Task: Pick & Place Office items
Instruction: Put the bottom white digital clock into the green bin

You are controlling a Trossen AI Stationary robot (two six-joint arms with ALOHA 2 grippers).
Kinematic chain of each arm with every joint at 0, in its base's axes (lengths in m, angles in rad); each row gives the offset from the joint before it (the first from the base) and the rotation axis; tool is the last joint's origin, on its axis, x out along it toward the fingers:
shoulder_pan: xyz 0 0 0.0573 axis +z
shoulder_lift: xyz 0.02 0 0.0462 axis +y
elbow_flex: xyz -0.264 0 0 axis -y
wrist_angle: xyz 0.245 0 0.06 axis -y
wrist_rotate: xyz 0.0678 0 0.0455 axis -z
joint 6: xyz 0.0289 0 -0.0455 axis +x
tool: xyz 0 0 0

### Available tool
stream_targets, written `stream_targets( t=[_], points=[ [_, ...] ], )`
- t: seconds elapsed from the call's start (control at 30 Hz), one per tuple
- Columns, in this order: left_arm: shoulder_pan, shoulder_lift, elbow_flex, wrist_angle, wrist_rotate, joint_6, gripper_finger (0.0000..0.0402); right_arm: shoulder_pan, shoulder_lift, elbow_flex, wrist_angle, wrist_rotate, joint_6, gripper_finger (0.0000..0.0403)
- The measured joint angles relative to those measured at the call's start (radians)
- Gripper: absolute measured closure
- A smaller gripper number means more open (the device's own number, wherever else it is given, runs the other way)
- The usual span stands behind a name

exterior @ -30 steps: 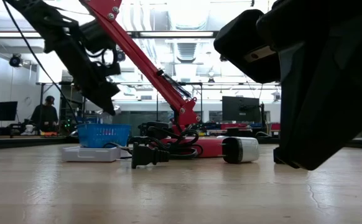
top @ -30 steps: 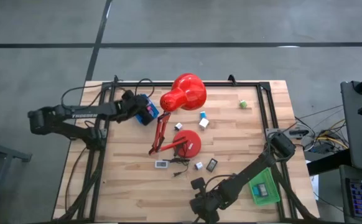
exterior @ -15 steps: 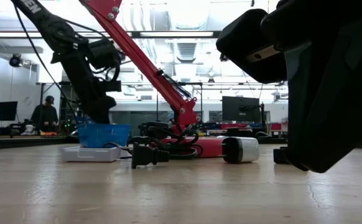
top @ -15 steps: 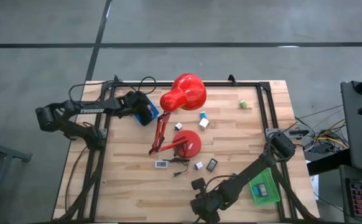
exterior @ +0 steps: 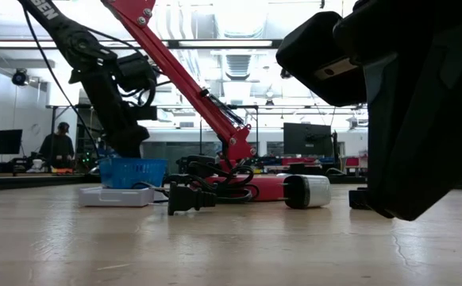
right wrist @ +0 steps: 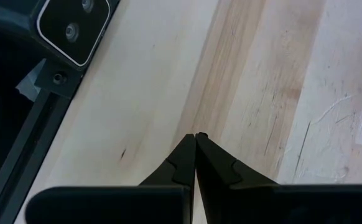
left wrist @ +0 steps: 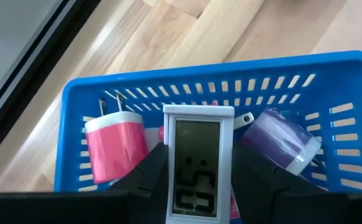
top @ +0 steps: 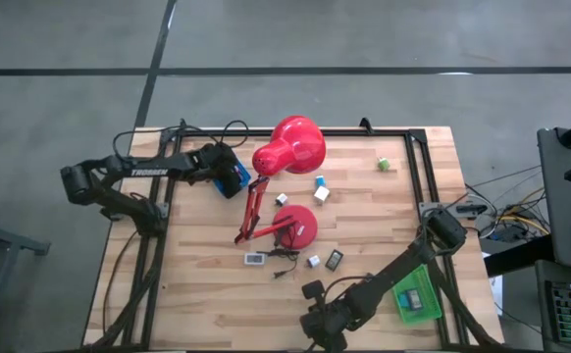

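My left gripper (top: 219, 168) is shut on a small white display with a grey screen (left wrist: 196, 163), one of the office items, right over the blue basket (left wrist: 274, 74) at the table's far left. A pink plug (left wrist: 114, 144) and a purple-and-white cylinder (left wrist: 279, 140) lie in that basket. More office items lie loose on the table around the red lamp's base (top: 298, 225): a white display (top: 255, 259), a dark rectangle (top: 335, 260), small blocks (top: 320, 188) and a green piece (top: 385, 165). My right gripper (right wrist: 195, 135) is shut on nothing, low over bare wood near the table's near edge. My left gripper pinches the white display by its two long sides (left wrist: 168, 155) between its two fingers. The fingers come from above, slanting down, and lie along the display. Its free end (left wrist: 198, 112) points into the basket's opening. Whether the display touches anything in the basket I cannot tell.
The red desk lamp, with its head (top: 291, 145), folded arm and black cord (exterior: 185, 197), fills the table's middle. A green tray (top: 413, 294) lies at the near right. A dark camera housing (right wrist: 72, 25) sits by the near edge, close to my right gripper (exterior: 390, 208).
My left gripper, still holding the white display, has swung toward the blue basket and sunk over it, tipping to point more steeply down.
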Motion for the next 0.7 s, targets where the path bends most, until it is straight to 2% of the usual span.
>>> stream_targets(
  t=[0.7],
  points=[
    [0.001, 0.001, 0.0, 0.0, 0.008, 0.01, 0.0272, 0.0, 0.0, 0.0, 0.001, 0.0, 0.0, 0.0394]
  ],
)
